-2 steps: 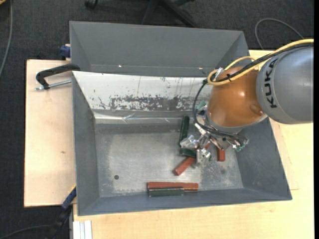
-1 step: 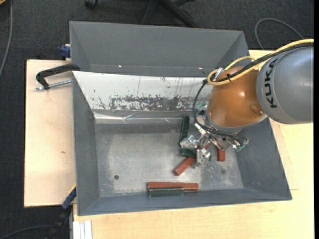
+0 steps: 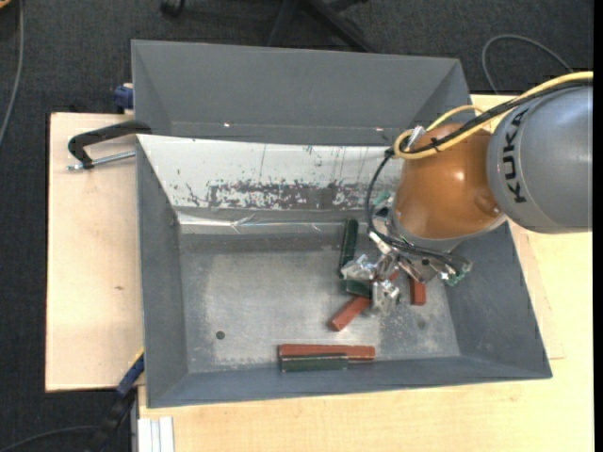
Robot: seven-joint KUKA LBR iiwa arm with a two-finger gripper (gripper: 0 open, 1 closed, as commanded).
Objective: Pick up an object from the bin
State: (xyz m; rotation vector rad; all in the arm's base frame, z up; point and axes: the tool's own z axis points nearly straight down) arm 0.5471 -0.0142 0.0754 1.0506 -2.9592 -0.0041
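A small reddish-brown rectangular block lies flat and tilted diagonally, just below and to the left of the gripper. Whether its upper end touches the tool is unclear. A narrow dark green bar lies just above and left of the gripper, nearly upright in view. A long flat bar, reddish-brown above and dark green below, lies level, well below the gripper.

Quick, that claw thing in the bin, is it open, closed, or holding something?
Gripper: cannot be told; it sits low beside a small red block and a dark green bar.
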